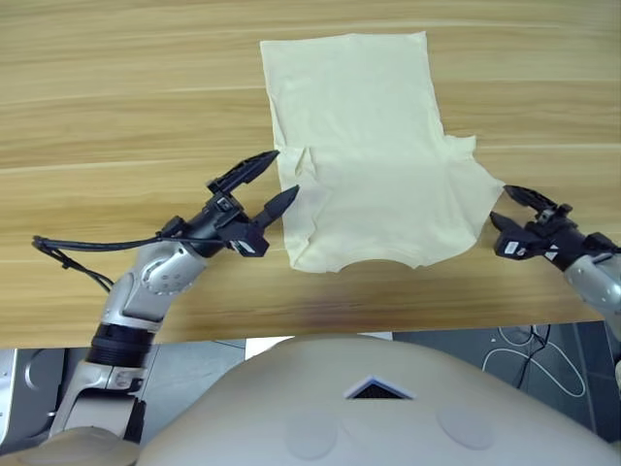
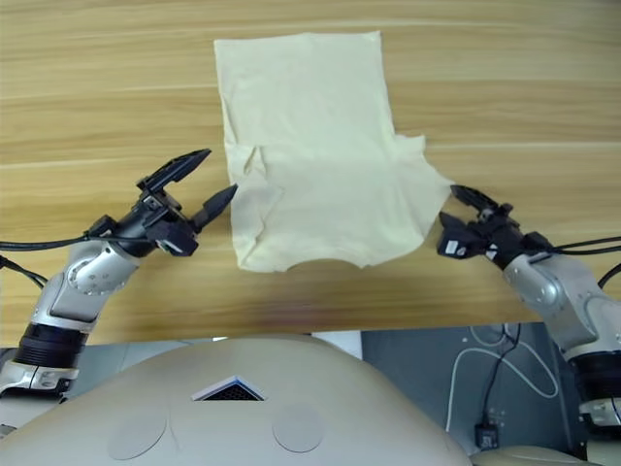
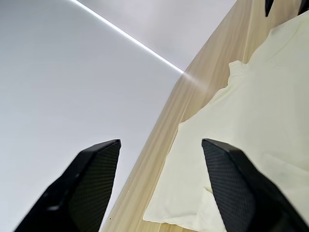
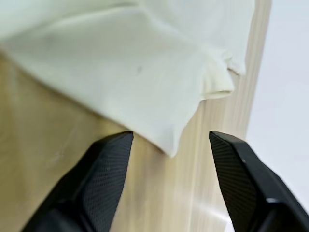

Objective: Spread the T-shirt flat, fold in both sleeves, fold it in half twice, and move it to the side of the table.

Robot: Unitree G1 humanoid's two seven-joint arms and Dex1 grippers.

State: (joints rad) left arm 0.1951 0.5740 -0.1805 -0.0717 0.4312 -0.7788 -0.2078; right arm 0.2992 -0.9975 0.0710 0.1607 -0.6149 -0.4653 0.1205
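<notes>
**Item 1. T-shirt** [image 1: 369, 155]: pale yellow, lying on the wooden tabletop [image 1: 126, 116], upper centre of the left eye view. The hem is toward the top of the frame and the neckline [image 1: 383, 264] toward the bottom. It lies largely flat, with a few creases around mid-body.

**Item 2. Sleeve on the frame's left:** appears already folded in. That edge runs nearly straight, with a small flap [image 1: 303, 160] turned over onto the body.

**Item 3. Sleeve on the frame's right** [image 1: 468, 189]: sticks out past the body, not yet folded.

**Item 4. Left gripper** [image 1: 283, 175]: centre-left of the frame, fingers spread wide and holding nothing. The lower fingertip is at the shirt's folded edge. It is held above the cloth, not touching it.

**Item 5. Right gripper** [image 1: 503, 206]: centre-right of the frame, fingers open and holding nothing, just beside the outstanding sleeve. In the right wrist view the sleeve's corner [image 4: 171, 145] lies between the two fingers [image 4: 104, 169].

**Progress (judged):**
- Done: spreading, and one sleeve.
- Left: the second sleeve, both half-folds, and the move to the tabletop's side.

The task looks under halfway.

**Containers:** none to list. The shirt rests directly on the tabletop.

**Sundry:** a black cable [image 1: 58, 252] trails at the frame's left.
</notes>
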